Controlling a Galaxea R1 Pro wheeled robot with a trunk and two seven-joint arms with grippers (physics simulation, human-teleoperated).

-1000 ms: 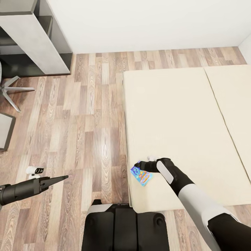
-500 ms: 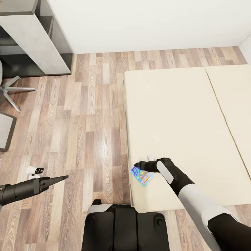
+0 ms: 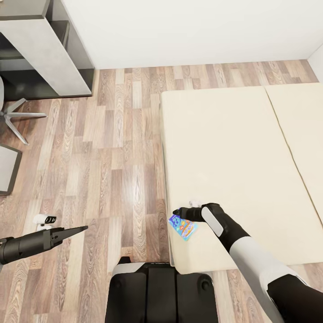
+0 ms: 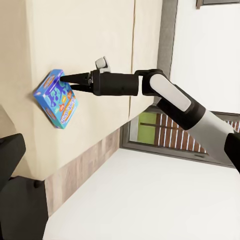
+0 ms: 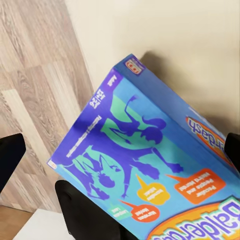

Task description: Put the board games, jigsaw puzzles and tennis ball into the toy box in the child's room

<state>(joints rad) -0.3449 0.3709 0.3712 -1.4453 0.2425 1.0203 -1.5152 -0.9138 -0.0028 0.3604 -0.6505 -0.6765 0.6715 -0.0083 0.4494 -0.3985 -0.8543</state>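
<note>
A blue board game (image 3: 182, 227) hangs tilted over the near left edge of the beige bed (image 3: 233, 152). My right gripper (image 3: 177, 213) is shut on the box's upper edge. The left wrist view shows the same box (image 4: 56, 99) pinched at one corner by the right gripper's (image 4: 64, 77) tips. Up close, the box (image 5: 150, 165) carries purple silhouettes and orange speech bubbles, with a finger (image 5: 10, 155) beside it. My left gripper (image 3: 83, 229) is held low over the wood floor to the left, open and holding nothing. The end of the table (image 3: 40, 49) is at the top left.
A chair's metal legs (image 3: 18, 114) and a grey seat edge (image 3: 6, 170) stand at the left. Open plank floor (image 3: 112, 157) lies between table and bed. A white wall (image 3: 188, 31) runs along the far side. My base (image 3: 161, 296) sits at the bed's near corner.
The whole view has drifted slightly, so the bed sits a little further right. Both arms and the held box keep their places.
</note>
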